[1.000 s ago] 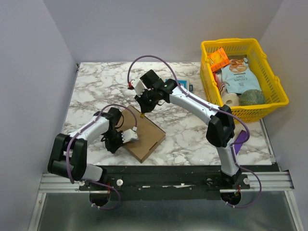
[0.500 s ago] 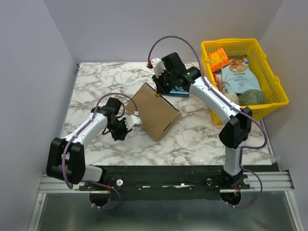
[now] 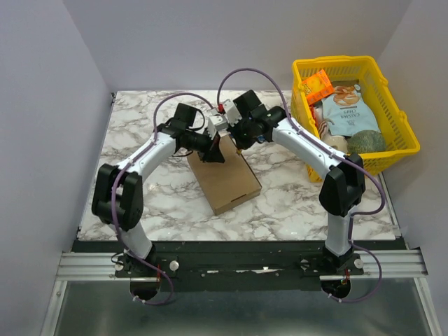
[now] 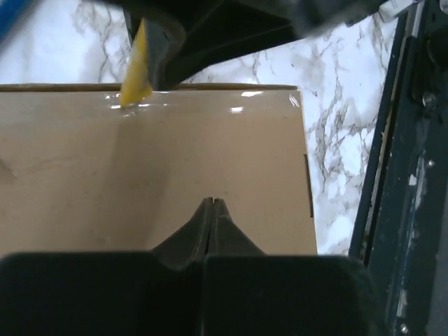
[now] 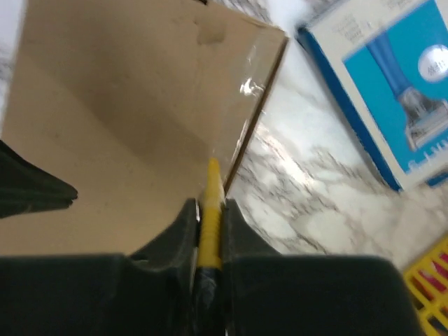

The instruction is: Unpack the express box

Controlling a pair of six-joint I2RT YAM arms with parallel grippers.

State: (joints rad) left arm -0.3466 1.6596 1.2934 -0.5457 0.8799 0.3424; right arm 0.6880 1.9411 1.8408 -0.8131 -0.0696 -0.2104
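The express box (image 3: 227, 180), flat brown cardboard, lies shut at the table's middle. It fills the left wrist view (image 4: 154, 161) and shows in the right wrist view (image 5: 119, 105). My right gripper (image 3: 239, 145) is shut on a yellow pointed tool (image 5: 211, 183), whose tip sits at the box's taped far edge (image 4: 135, 73). My left gripper (image 3: 214, 151) is shut and empty, with its tips (image 4: 212, 204) over the box top close to the tool. I cannot tell whether they touch the box.
A blue box with a white label (image 5: 392, 91) lies on the marble just beyond the express box. A yellow basket (image 3: 402, 150) with packets, a roll and a green ball stands at the far right. The table's dark front rail (image 4: 399, 210) is nearby.
The box has shifted and turned from the near left to the middle. My left arm has swung from the near left to the box's far end. My right gripper has moved to the right and farther off with the tool.
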